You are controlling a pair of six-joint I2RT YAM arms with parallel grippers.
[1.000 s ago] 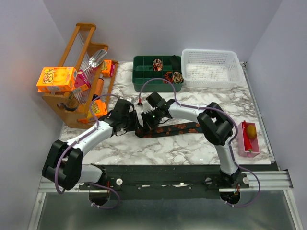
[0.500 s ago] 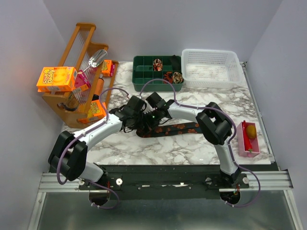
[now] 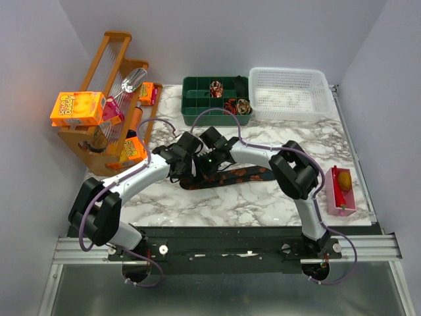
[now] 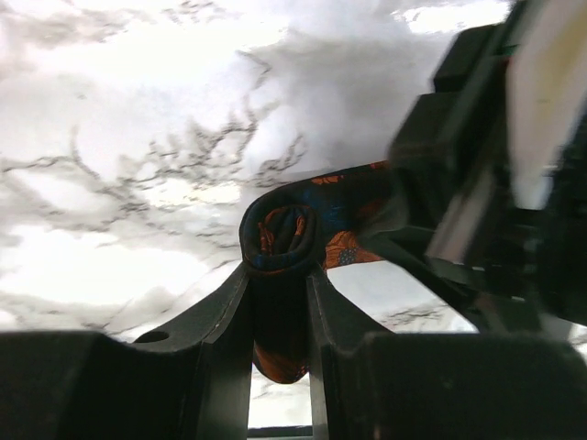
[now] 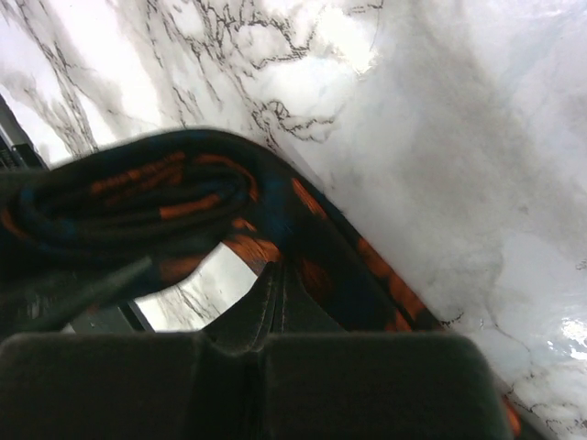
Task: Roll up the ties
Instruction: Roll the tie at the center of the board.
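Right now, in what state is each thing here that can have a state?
tie, partly rolled: a coil at one end, the rest flat on the table.
left gripper, fingers shut on the tie's coil.
right gripper, fingers shut on the tie.
coiled ties, fully rolled, in compartments of the green tray.

Worktop (image 3: 263, 205): white marble pattern with grey veining, glossy, bright glare patches in both wrist views. Enclosed on three sides by plain pale walls: back wall (image 3: 217, 33), left wall (image 3: 29, 151), right wall (image 3: 395, 112). Metal rail (image 3: 368, 247) along the near edge. Dull grey floor (image 3: 230, 296) below. Lighting even and diffuse, shadows soft.
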